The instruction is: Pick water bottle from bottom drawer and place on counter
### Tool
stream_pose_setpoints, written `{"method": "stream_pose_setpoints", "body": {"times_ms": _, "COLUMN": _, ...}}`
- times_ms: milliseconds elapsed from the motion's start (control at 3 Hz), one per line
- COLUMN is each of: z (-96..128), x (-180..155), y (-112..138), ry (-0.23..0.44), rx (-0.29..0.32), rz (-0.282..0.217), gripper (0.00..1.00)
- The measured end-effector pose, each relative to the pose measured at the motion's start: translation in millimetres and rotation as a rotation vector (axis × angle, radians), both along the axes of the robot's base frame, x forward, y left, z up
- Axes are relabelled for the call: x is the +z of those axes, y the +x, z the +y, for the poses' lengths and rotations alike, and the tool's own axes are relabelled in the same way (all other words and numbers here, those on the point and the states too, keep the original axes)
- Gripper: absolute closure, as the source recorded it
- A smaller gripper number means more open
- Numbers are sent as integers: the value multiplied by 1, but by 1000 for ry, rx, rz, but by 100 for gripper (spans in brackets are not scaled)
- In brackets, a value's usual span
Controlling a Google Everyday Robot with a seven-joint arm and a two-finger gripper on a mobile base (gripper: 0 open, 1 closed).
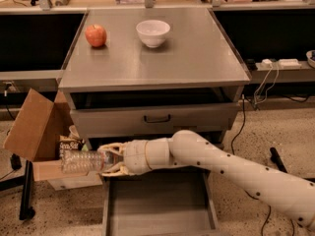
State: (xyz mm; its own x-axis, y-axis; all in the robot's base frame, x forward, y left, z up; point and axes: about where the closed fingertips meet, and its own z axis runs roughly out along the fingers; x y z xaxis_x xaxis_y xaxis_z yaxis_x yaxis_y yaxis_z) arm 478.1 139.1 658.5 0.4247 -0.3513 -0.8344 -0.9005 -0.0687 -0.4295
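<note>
The arm comes in from the 4 o'clock corner and reaches left across the front of the cabinet, ending in the gripper (106, 159) at about 8 o'clock from the middle of the view. Its two pale fingers (112, 147) stand above and below the water bottle (81, 162) and are clamped on it. The grip looks to be at the neck end, though that end is hidden between the fingers.

The water bottle lies on its side, its base pointing toward 9 o'clock. It is held in the air just past the left wall of the bottom drawer (157, 203), in front of the cardboard box (34, 127) and a small packet beside it. The bottom drawer is pulled out toward 6 o'clock, and its grey floor shows below the arm.

Above, at 12 o'clock, the counter (197, 58) carries a red apple (96, 35) toward 11 o'clock and a white bowl (153, 32) just right of it, the two apart. A closed drawer with a black handle (157, 118) sits between the counter and the arm.
</note>
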Motion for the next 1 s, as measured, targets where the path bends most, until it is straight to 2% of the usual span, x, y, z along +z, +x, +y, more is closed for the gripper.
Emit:
{"method": "stream_pose_setpoints", "body": {"times_ms": 333, "z": -2, "x": 75, "y": -3, "ry": -16, "rx": -37, "rz": -89, "gripper": 100}}
{"method": "stream_pose_setpoints", "body": {"times_ms": 667, "z": -3, "x": 90, "y": -4, "ry": -22, "rx": -47, "rz": -114, "gripper": 100}}
{"method": "stream_pose_setpoints", "body": {"times_ms": 1000, "z": -14, "x": 117, "y": 2, "ry": 11, "rx": -95, "rz": -120, "gripper": 100}}
